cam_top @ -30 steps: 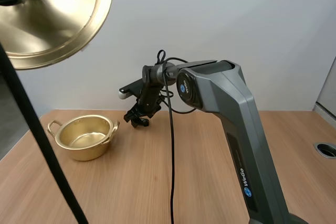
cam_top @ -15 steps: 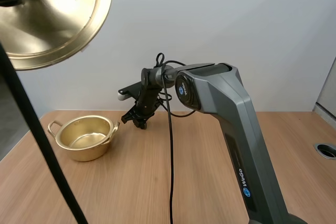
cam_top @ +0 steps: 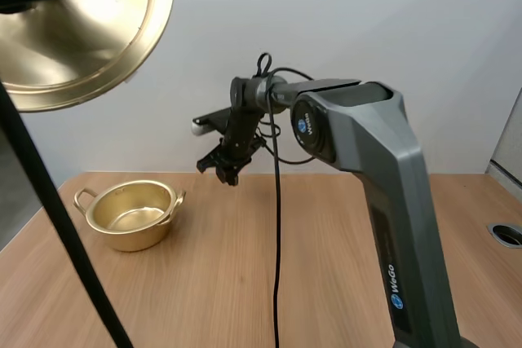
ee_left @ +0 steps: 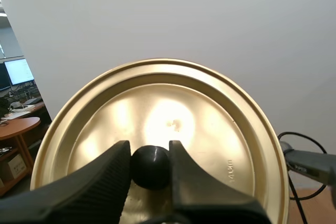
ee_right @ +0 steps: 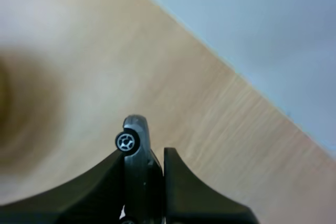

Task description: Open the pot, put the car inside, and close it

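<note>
Open pot (cam_top: 130, 214) near table's (cam_top: 188, 283) left edge; left gripper (ee_left: 149, 154) pinches lid's (ee_left: 210, 129) knob (ee_left: 151, 169); right gripper (ee_right: 143, 160) clamps car (ee_right: 137, 148).

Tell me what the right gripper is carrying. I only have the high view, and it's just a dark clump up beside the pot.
Observer: The right wrist view has the right gripper pinching a dark grey toy car between its fingertips, with one spoked wheel sticking out past them.
Operator: Now confirm the left grip on the lid.
Observer: In the left wrist view the left gripper is shut on the black knob of the gold lid, one finger on each side.
Operator: Check what's under the car.
Observer: Bare wooden table, directly beneath it.
</note>
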Motion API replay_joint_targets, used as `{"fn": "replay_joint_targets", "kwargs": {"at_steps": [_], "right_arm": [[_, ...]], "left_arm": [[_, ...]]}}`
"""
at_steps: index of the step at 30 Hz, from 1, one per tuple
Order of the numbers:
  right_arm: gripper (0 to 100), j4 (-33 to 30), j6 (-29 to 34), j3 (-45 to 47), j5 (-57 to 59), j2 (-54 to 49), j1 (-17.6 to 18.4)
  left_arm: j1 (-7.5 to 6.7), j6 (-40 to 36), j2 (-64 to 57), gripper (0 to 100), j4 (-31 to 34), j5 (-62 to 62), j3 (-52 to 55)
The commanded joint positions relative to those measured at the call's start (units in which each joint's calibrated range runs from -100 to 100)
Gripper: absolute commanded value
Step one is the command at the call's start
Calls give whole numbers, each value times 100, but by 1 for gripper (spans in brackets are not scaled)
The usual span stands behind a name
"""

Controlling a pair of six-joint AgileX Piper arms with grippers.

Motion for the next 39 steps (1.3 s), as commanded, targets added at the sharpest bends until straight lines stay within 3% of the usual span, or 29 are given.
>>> {"fn": "replay_joint_targets", "kwargs": {"at_steps": [1, 5, 8, 19, 30, 39], "right_arm": [[0, 653, -222, -5, 80, -517, 4], [0, 1645, -571, -5, 775, -950, 83], [0, 1965, -771, 9, 1256, -1055, 206], [0, 1908, -771, 9, 1485, -1071, 646], [0, 1079, -727, 9, 943, -1071, 852], [0, 1201, -758, 9, 889, -994, 907]], "left_arm": [[0, -6, -83, 0, 9, 0, -4], [0, -6, -298, 0, 182, 0, -4], [0, -71, -469, 0, 442, 0, -4], [0, -123, -1204, 0, 1562, 0, -4], [0, -154, -1243, 0, 1355, 0, 11], [0, -269, -1243, 0, 770, 0, 11]]}}
